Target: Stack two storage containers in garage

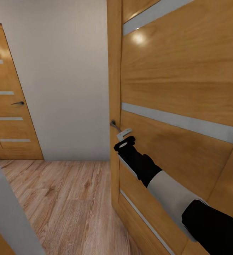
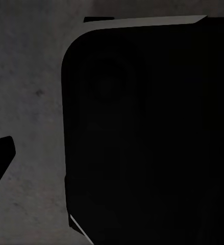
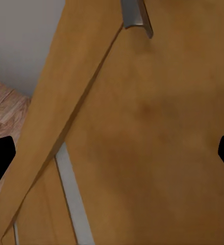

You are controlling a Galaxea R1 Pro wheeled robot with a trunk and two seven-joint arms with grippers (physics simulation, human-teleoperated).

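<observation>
Right gripper (image 1: 125, 141) at door handle (image 1: 114, 124) — wooden door (image 1: 180, 92)

light wood-plank floor (image 1: 70, 198) meets two wooden doors (image 1: 180, 106).

Home hallway showing itself, light wood-plank floor (image 1: 59, 198) running to a plain white wall (image 1: 67, 78), two orange-brown wooden doors with grey strips, near door (image 1: 180, 85) carrying a lever handle (image 1: 113, 124), far door (image 1: 10, 106) standing closed
</observation>
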